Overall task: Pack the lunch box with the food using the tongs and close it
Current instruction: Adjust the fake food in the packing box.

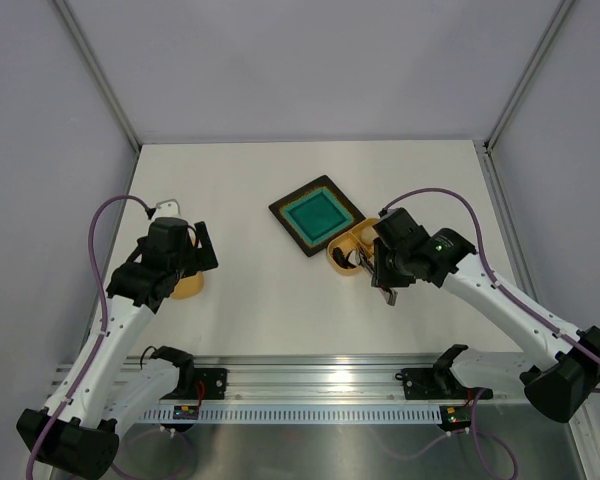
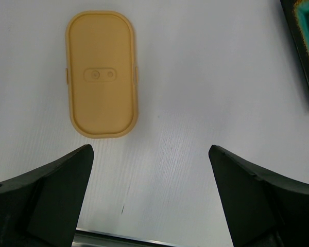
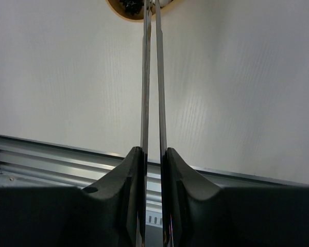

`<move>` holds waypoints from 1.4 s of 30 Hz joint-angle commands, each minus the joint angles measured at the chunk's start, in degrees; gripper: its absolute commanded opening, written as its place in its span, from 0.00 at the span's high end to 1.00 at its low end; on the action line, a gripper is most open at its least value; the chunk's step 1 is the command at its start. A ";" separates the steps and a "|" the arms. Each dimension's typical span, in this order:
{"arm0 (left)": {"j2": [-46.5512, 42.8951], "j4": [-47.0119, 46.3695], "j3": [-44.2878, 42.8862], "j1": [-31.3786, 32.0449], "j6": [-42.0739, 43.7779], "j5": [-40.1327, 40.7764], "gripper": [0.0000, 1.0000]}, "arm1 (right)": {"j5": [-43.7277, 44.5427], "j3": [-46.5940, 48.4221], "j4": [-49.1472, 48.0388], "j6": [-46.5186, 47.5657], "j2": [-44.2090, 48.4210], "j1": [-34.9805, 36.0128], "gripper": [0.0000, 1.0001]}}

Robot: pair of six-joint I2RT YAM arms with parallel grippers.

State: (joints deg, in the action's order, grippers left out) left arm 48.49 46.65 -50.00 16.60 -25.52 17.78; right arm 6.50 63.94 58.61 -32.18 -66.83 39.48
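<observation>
The yellow-orange lunch box (image 1: pixel 346 250) lies just off the teal plate's near corner. My right gripper (image 1: pixel 380 272) is over its near side, shut on the silver tongs (image 3: pixel 146 77). In the right wrist view the two tong arms run up between my fingers (image 3: pixel 127 175) to the box rim (image 3: pixel 167 4), their tips nearly together beside a dark food piece (image 3: pixel 127 5). A pale round food shows in another compartment of the box. My left gripper (image 2: pixel 150 152) is open with nothing between its fingers, above the table on the near side of the flat lid (image 2: pixel 100 74).
The square dark-rimmed teal plate (image 1: pixel 317 215) sits mid-table, and its edge shows in the left wrist view (image 2: pixel 306 46). The lid (image 1: pixel 187 287) lies at the left, mostly under the left arm. A metal rail (image 1: pixel 310 380) runs along the near table edge.
</observation>
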 commanded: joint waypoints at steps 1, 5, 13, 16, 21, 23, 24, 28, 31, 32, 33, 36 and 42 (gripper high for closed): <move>0.29 -2.27 0.16 0.10 -0.50 -0.55 0.01 | -1.49 -0.92 -1.30 -0.34 -0.66 0.68 0.93; 0.11 -2.18 0.16 0.01 -0.58 -0.55 0.01 | -1.76 -3.38 -3.07 0.19 -3.30 0.77 0.93; 0.03 -2.27 0.60 0.01 -0.32 -0.46 0.01 | 1.50 -0.49 -1.30 0.01 -1.55 1.12 0.95; 0.38 -2.36 0.43 0.01 -0.50 -0.64 0.01 | 1.06 1.71 -1.22 0.37 -0.59 1.21 0.95; 0.11 -2.27 0.51 0.10 -0.32 -0.29 0.01 | 0.09 3.82 -1.74 0.98 -0.41 2.09 0.95; 0.03 -2.36 0.60 0.01 -0.50 -0.20 0.01 | -0.52 4.08 -2.01 1.16 -0.93 2.79 0.95; 0.03 -2.27 0.69 0.01 -0.41 -0.20 0.01 | -0.53 4.26 -1.92 1.25 -1.72 3.23 0.95; -0.15 -2.09 0.78 0.10 -0.50 -0.03 0.01 | -0.26 3.56 -2.10 1.07 -3.74 4.11 0.94; -0.24 -2.01 0.69 0.10 -0.32 0.24 0.01 | 1.40 2.42 -1.48 0.19 -4.98 4.11 0.94; -0.32 -1.83 0.69 0.01 -0.32 0.32 0.01 | 1.49 2.24 -0.87 -0.07 -5.33 4.11 0.95; -0.33 -1.74 0.69 0.01 -0.23 0.32 0.01 | 1.50 1.46 -0.69 -0.33 -6.03 4.20 0.95; -0.33 -1.92 0.78 0.01 -0.23 0.24 0.01 | 1.41 -0.21 -0.52 -1.21 -7.78 4.20 0.95; -0.76 -1.92 1.04 0.01 -0.23 0.32 0.01 | 1.58 -0.93 0.63 -1.83 -8.76 4.11 0.95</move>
State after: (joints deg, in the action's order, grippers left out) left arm 48.49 46.61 -49.74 16.60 -25.52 17.80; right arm 6.46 62.94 57.58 -32.86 -75.61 43.18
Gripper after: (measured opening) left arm 0.988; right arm 0.308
